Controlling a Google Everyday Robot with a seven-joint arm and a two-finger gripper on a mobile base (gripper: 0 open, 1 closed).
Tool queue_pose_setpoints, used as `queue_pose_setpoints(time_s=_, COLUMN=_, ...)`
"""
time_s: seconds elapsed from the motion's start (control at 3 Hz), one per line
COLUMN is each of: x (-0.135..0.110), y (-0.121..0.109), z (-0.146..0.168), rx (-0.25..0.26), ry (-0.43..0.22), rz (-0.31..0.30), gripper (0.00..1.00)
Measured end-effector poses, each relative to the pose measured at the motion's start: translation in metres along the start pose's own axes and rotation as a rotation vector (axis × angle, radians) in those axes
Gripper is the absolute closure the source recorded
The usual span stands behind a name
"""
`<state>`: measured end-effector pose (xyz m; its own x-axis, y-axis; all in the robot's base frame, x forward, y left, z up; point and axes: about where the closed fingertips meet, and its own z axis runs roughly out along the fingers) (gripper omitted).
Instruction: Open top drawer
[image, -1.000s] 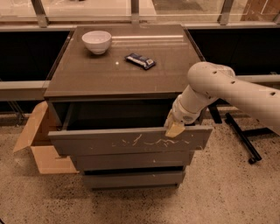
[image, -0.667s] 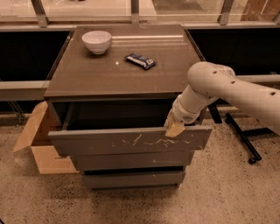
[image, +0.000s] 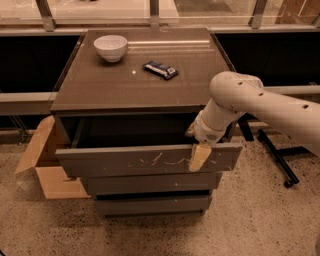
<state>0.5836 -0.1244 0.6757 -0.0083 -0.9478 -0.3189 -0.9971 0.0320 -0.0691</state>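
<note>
The top drawer (image: 125, 161) is the grey-brown front panel with pale scratch marks; it stands pulled out from the cabinet, with a dark gap behind it. My gripper (image: 199, 154) reaches down from the white arm at the right. It sits at the drawer front's top edge, right of the middle. One tan finger (image: 200, 157) hangs over the outside of the panel. The other finger shows above the panel's top edge, on the inner side.
A white bowl (image: 110, 47) and a dark wrapped bar (image: 160, 69) lie on the cabinet top (image: 100, 90). Two narrower drawer fronts (image: 150, 183) sit shut below. An open cardboard box (image: 47, 165) stands at the left. A black stand's legs (image: 277, 160) are at the right.
</note>
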Motion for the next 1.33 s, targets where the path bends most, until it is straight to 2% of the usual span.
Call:
queue_pose_setpoints(time_s=0.67, x=-0.006, y=0.033, z=0.008, rx=-0.106, ry=-0.011, rz=-0.043, gripper=0.0)
queue_pose_setpoints(time_s=1.0, x=-0.01, y=0.059, z=0.006, rx=-0.159, ry=-0.048, rz=-0.044, gripper=0.19)
queue_pose_setpoints(time_s=1.33, x=-0.018, y=0.079, z=-0.005, rx=-0.171, ry=-0.074, rz=-0.062, gripper=0.42)
